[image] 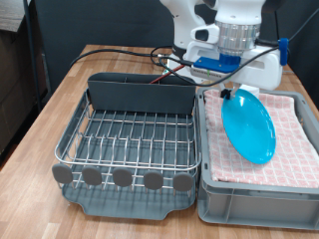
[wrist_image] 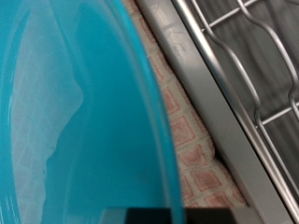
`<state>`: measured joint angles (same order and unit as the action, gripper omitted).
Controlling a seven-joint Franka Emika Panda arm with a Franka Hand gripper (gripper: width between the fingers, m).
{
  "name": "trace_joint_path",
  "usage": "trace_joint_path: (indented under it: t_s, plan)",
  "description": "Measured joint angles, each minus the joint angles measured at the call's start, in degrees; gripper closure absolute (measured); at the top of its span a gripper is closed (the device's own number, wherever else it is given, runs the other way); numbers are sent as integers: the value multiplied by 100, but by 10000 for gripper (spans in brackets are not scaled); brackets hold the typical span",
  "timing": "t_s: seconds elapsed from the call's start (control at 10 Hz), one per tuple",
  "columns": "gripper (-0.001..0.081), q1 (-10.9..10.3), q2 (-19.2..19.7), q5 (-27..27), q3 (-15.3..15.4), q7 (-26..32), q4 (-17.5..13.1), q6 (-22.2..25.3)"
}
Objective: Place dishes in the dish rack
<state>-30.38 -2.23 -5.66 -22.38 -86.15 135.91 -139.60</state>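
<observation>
My gripper (image: 234,88) is shut on the rim of the round light-blue plate (image: 249,126) and holds it tilted on edge above the grey crate (image: 257,195) lined with pink checked cloth. The plate fills most of the wrist view (wrist_image: 65,112), where the fingers just show at the bottom edge. The dish rack (image: 130,134), silver wire on a grey tray, stands to the exterior view's left of the crate with no dishes showing in it. Its dark-grey caddy (image: 140,92) is at the far edge and round grey discs (image: 122,177) line the near edge. The cup and the wooden spoon are mostly out of view.
The rack and crate stand side by side on a wooden table (image: 40,119). The robot's white base (image: 249,70) and cables (image: 164,62) are behind the caddy. The rack's wires (wrist_image: 266,65) and the crate's wall (wrist_image: 187,56) show in the wrist view.
</observation>
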Motion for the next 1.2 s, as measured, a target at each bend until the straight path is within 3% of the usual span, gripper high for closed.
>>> trace_joint_path:
  t_s: [0.3, 0.8, 1.2]
  plan:
    - [781, -10, 53, 10, -2, 62, -19, 30]
    - [781, 13, 39, -971, -124, 204, -587, 1368]
    - [781, 46, -93, -1781, -261, 825, -1095, 2336]
